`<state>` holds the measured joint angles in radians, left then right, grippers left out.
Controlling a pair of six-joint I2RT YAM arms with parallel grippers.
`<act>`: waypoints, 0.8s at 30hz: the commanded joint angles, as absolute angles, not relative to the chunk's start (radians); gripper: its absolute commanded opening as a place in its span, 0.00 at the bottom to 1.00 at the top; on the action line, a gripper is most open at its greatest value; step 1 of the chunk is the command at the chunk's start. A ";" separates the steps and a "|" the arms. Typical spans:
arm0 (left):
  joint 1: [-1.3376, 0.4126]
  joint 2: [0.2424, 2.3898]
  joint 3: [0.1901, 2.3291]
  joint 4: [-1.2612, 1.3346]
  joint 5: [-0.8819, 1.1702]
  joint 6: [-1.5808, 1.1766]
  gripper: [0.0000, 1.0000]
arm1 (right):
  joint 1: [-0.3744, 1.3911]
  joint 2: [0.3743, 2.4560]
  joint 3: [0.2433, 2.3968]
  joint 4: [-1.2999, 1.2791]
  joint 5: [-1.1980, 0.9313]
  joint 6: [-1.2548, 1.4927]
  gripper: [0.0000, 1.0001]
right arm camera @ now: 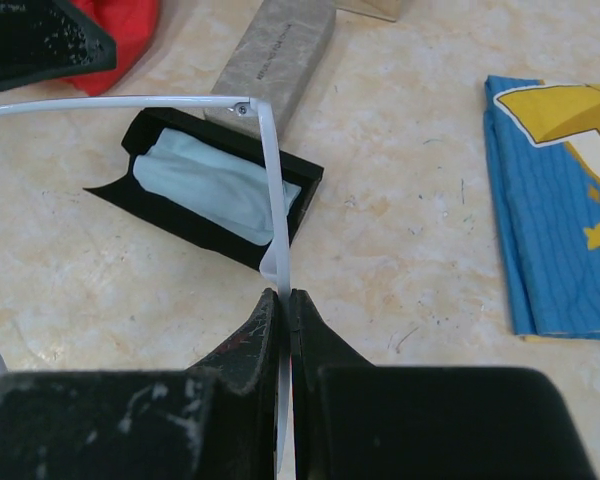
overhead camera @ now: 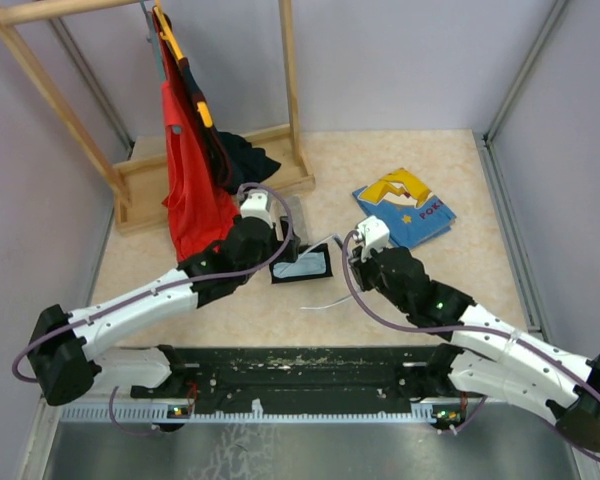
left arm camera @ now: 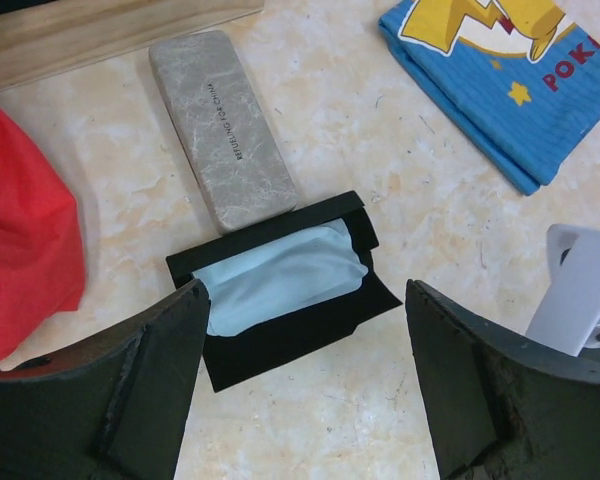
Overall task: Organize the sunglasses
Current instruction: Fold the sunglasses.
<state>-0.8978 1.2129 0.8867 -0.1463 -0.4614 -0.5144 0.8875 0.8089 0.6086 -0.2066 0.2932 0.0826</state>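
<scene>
Pinching the front frame near its middle, your right jaws are fully closed on the wire sunglasses [right arm camera: 274, 200]. From the grip that frame runs straight ahead to a small hinge, then a temple turns off to the jaws' left. It is pale grey, very thin wire; the lenses are out of view. Your left jaws stand wide apart, gripping nothing, above the black case [left arm camera: 290, 340] with its cloth [left arm camera: 280, 275].

- Robot lab test cell: plain walls [overhead camera: 400, 60] and metal posts [overhead camera: 523, 70] box in one table [overhead camera: 420, 290].
- Left arm [overhead camera: 130, 305] and right arm [overhead camera: 500, 335] bolted to black rail [overhead camera: 300, 375].
- Staged props: wooden rack [overhead camera: 210, 175], red garment [overhead camera: 190, 190], folded blue shirt [overhead camera: 405, 208].
</scene>
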 commanded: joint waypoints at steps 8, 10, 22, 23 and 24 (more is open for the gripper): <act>-1.017 1.282 0.993 -0.173 -0.601 -0.472 0.85 | 0.891 0.773 0.629 -0.153 0.388 0.119 0.00; -1.042 1.310 1.010 -0.178 -0.630 -0.466 0.85 | 0.891 0.775 0.632 -0.157 0.399 0.123 0.00; -1.122 1.445 1.091 -0.162 -0.646 -0.464 0.86 | 0.890 0.777 0.615 -0.120 0.356 0.167 0.00; -1.127 1.451 1.096 -0.159 -0.646 -0.463 0.86 | 0.891 0.776 0.611 -0.116 0.352 0.172 0.00; -1.129 1.456 1.101 -0.156 -0.646 -0.463 0.86 | 0.891 0.774 0.606 -0.112 0.349 0.177 0.00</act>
<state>-1.1118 1.4395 1.0523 -0.1673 -0.6304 -0.4728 0.8875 0.7864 0.6086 -0.1997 0.3683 0.1440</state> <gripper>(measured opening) 0.856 0.019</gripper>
